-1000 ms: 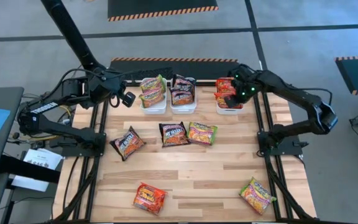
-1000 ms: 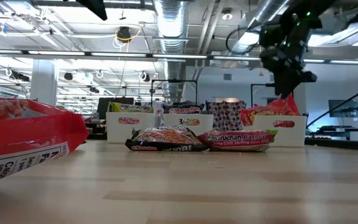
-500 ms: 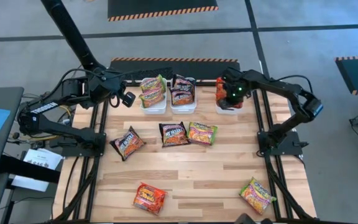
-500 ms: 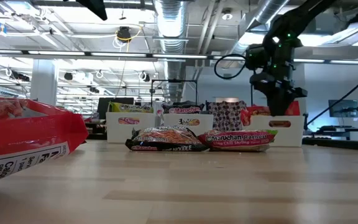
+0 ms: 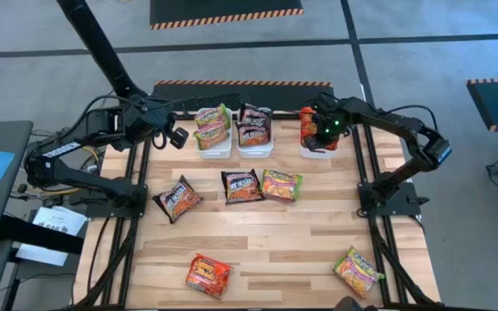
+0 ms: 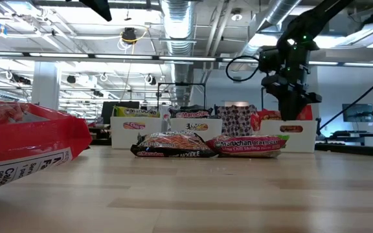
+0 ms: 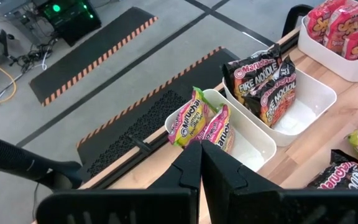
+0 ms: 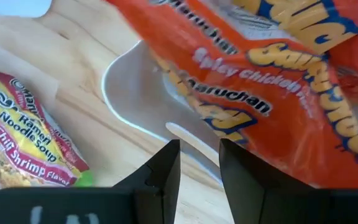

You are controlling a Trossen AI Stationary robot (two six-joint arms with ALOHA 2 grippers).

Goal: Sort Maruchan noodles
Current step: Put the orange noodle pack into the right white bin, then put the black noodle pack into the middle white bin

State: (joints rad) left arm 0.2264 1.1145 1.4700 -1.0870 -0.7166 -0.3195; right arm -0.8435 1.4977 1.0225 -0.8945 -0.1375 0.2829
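Three white trays stand along the far edge: the left tray (image 5: 213, 145) holds green-yellow packets (image 7: 199, 121), the middle tray (image 5: 255, 147) holds dark packets (image 7: 267, 84), and the right tray (image 5: 315, 152) holds red packets (image 8: 272, 93). My right gripper (image 5: 322, 131) hovers low over the right tray, fingers slightly apart and empty (image 8: 199, 163). My left gripper (image 5: 177, 136) waits shut (image 7: 201, 163) at the far left, beside the left tray. Loose packets lie flat on the table: a dark one (image 5: 177, 198), a dark one (image 5: 242, 185), a green-yellow one (image 5: 281, 185), a red one (image 5: 208, 275) and a green-yellow one (image 5: 358, 270).
The tabletop (image 5: 266, 242) is bare wood between the middle row of packets and the two near the front edge. Metal frame rails (image 5: 372, 216) run along both sides. In the low view a red packet (image 6: 24, 145) lies close to the camera.
My right gripper has come down toward the right tray and a little toward the table's left, and its arm has folded in closer to the table. It is moving over the red packets now.
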